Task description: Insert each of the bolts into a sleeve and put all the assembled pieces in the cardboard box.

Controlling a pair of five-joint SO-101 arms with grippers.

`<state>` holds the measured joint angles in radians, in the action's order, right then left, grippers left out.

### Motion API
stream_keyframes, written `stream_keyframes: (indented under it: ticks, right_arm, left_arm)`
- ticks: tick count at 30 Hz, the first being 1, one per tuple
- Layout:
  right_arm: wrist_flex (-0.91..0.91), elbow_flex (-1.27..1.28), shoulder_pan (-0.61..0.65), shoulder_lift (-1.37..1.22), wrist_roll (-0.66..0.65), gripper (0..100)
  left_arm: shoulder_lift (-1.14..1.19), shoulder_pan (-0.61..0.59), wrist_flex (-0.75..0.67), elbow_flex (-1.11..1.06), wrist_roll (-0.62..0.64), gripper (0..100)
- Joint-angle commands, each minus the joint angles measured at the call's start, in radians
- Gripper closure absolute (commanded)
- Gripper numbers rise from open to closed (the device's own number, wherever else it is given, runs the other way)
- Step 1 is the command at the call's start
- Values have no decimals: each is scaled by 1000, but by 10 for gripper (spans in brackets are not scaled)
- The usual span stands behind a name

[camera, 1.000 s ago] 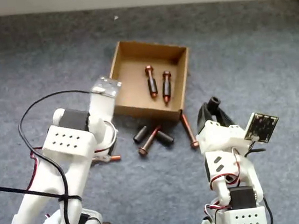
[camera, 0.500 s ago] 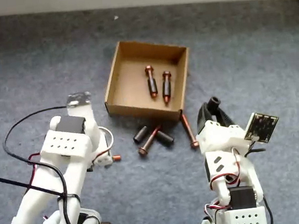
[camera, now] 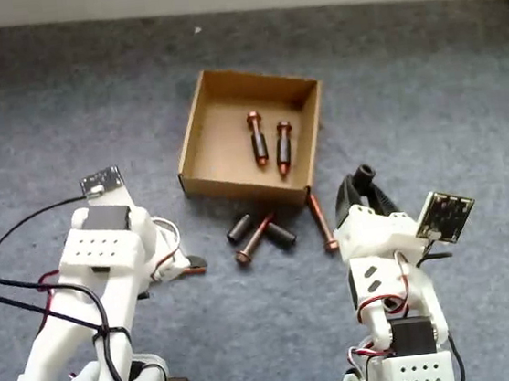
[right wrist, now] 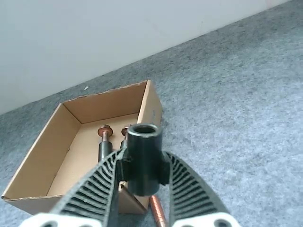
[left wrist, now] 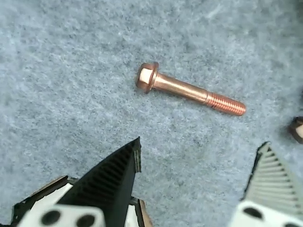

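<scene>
The left gripper (left wrist: 194, 189) hangs wide open and empty above a copper bolt (left wrist: 189, 90) that lies flat on the grey carpet (camera: 427, 88). The right gripper (right wrist: 143, 165) is clamped on a black sleeve (right wrist: 143, 142), held upright near the cardboard box (camera: 235, 183). Two assembled pieces (camera: 257, 140) lie side by side inside the box. In front of it sit two loose sleeves (camera: 239, 228) and two more bolts (camera: 320, 222). A faint mark on the box's side is too small to read.

We are seeing a white plastic left arm (camera: 105, 253) and right arm (camera: 385, 272), both trailing black and red cables (camera: 376, 308) and wearing black ribbed gripper fingers (right wrist: 97, 187).
</scene>
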<state>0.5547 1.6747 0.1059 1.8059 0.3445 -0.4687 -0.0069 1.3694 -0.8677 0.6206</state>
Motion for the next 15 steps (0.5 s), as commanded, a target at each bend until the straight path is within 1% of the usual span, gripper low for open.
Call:
stream_keyframes:
  ticks: [1, 4, 7, 11, 15]
  right_arm:
    - [-30, 71, -12, 30, 0, 994]
    - [-30, 71, -12, 30, 0, 994]
    - [-30, 71, -12, 30, 0, 994]
    - [-30, 71, -12, 30, -26, 994]
    - [-30, 73, -12, 30, -32, 994]
  left_arm:
    - [-22, -16, -61, -25, 14, 642]
    - [1, -16, -100, -44, 51, 642]
    - [110, -15, -141, -35, 55, 642]
    - [331, -27, -149, 73, 55, 641]
    - [484, -64, -149, 203, 72, 638]
